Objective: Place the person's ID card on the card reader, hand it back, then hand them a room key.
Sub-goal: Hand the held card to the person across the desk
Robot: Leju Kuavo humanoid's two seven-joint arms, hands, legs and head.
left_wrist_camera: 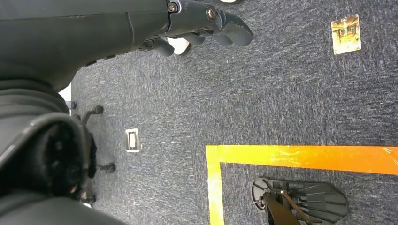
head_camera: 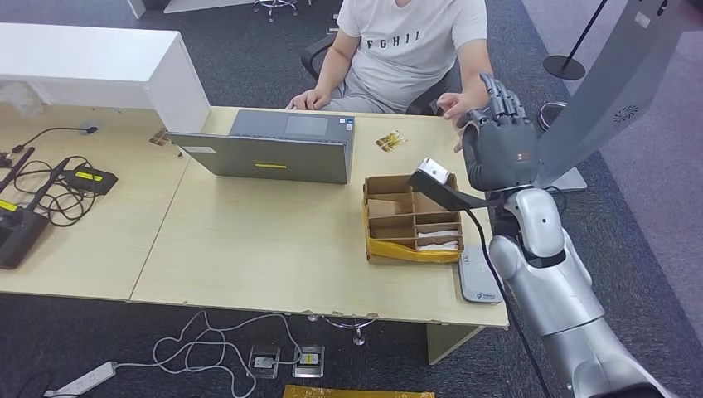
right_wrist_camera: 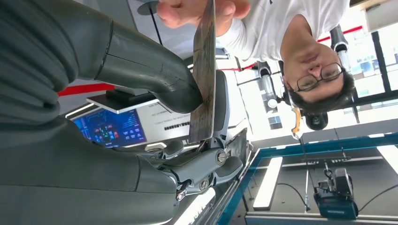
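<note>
Your head view looks forward and down from high on the robot at the desk [head_camera: 273, 249] and the seated person [head_camera: 406, 50] at the frame's top. Your right wrist view sits close behind the right hand [right_wrist_camera: 155, 93], facing up at that same person [right_wrist_camera: 300, 51], shown inverted. Your left wrist view points down at carpet [left_wrist_camera: 263, 93], sharing nothing with the other 2.

Card [right_wrist_camera: 205, 70] print too blurred to read; person's hand [right_wrist_camera: 202, 11] cut by edge

Pale wooden desk top [head_camera: 273, 240]; dark grey open laptop [head_camera: 273, 149] with a yellow strip; brown cardboard divider box [head_camera: 410, 220]; speckled charcoal carpet floor [left_wrist_camera: 281, 93] with orange tape line [left_wrist_camera: 300, 157].
</note>
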